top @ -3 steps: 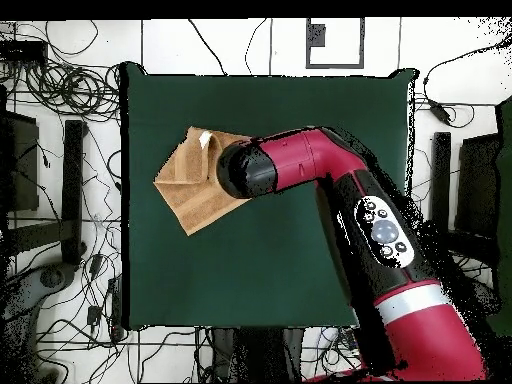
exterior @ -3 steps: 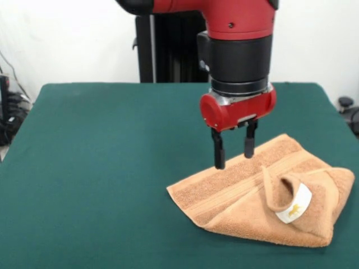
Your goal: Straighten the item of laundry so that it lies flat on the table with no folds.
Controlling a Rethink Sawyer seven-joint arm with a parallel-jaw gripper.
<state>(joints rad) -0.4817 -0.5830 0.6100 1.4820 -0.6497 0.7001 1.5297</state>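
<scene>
The item of laundry (exterior @ -3 steps: 263,204) is an orange-tan towel, folded over itself into a rough triangle on the green table (exterior @ -3 steps: 101,168). A corner curls up on top, showing a white label (exterior @ -3 steps: 294,204). My gripper (exterior @ -3 steps: 233,153) hangs just above the towel's far edge, open, with nothing between its black fingers (exterior @ -3 steps: 219,151). From overhead the towel (top @ -3 steps: 185,185) lies near the table's left edge (top @ -3 steps: 125,200), and the arm's wrist covers its right part and hides the gripper.
The red arm (top @ -3 steps: 340,190) crosses the table diagonally in the overhead view. Cables and equipment (top @ -3 steps: 50,80) lie off the table on the floor around it.
</scene>
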